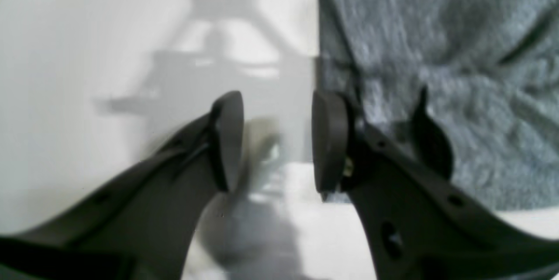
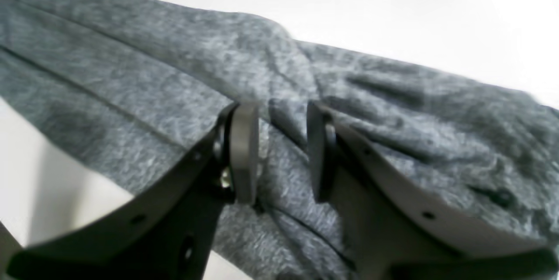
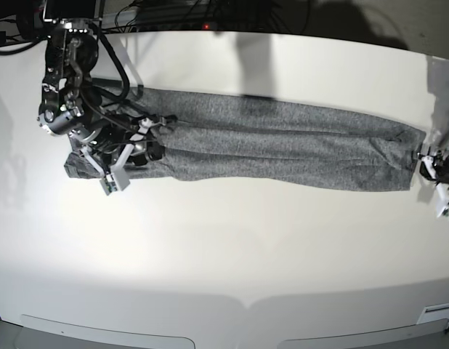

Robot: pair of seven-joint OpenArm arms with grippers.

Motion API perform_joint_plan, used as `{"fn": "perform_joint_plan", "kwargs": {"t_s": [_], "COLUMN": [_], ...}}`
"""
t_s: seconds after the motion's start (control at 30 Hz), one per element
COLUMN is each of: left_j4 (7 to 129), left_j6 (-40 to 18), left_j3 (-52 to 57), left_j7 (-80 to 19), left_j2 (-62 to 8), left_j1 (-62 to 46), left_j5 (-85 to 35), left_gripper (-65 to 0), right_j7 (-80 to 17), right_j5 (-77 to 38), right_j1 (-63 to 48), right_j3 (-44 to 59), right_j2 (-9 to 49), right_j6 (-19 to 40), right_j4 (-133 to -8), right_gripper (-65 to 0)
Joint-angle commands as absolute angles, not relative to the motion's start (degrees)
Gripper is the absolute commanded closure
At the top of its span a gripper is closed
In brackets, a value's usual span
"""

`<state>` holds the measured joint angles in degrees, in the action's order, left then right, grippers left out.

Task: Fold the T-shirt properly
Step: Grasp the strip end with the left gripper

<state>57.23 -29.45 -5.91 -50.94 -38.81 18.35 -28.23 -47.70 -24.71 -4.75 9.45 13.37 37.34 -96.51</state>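
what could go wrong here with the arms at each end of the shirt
The left gripper stands open just off the T-shirt's edge, so closing now may catch nothing. The right gripper straddles a raised wrinkle; it may pinch one layer only, or drag the long folded strip askew on the table.

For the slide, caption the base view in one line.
Grey T-shirt folded into a long strip across the white table, one arm at each end.
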Motion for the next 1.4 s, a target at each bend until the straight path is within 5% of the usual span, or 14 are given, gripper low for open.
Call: {"fn": "perform_joint_plan", "kwargs": {"t_s": [0.0,0.17,0.63,1.13,1.2,1.27,1.37], "left_j4": [55.9,46.8,38.1,38.1,38.1,38.1,38.1], "left_j6": [-32.1,-40.0,-40.0,-40.0,-40.0,-40.0,-40.0], "left_j3": [-5.1,-3.7,-3.7,-3.7,-3.7,-3.7,-3.7], "left_j7": [-49.7,-49.7,-65.0,-65.8,-65.9,-65.7,-63.1], "left_j2": [-39.6,-39.2,-36.7,-37.1,-37.0,-37.0,-37.0], "left_j1": [20.9,23.0,22.9,22.9,22.9,22.9,22.9], "left_j5": [-32.3,-38.6,-55.9,-60.1,-59.9,-59.9,-60.1], "left_gripper": [-24.9,-24.5,-24.5,-24.0,-15.9,0.0,0.0], "right_j7": [-46.7,-47.5,-48.6,-48.9,-48.9,-48.9,-48.9], "right_j5": [-26.0,-26.0,-26.0,-26.0,-26.0,-26.0,-26.0], "right_j1": [-4.0,-4.0,-4.0,-4.0,-4.0,-4.0,-4.0], "right_j3": [9.8,9.8,9.8,9.8,9.8,9.8,9.8], "right_j2": [14.0,14.0,14.0,14.0,14.0,14.0,14.0], "right_j6": [37.8,37.8,37.8,37.8,37.8,37.8,37.8], "right_j4": [-97.9,-97.9,-97.9,-97.9,-97.9,-97.9,-97.9], "right_gripper": [-18.2,-18.2,-18.2,-18.2,-18.2,-18.2,-18.2]}}
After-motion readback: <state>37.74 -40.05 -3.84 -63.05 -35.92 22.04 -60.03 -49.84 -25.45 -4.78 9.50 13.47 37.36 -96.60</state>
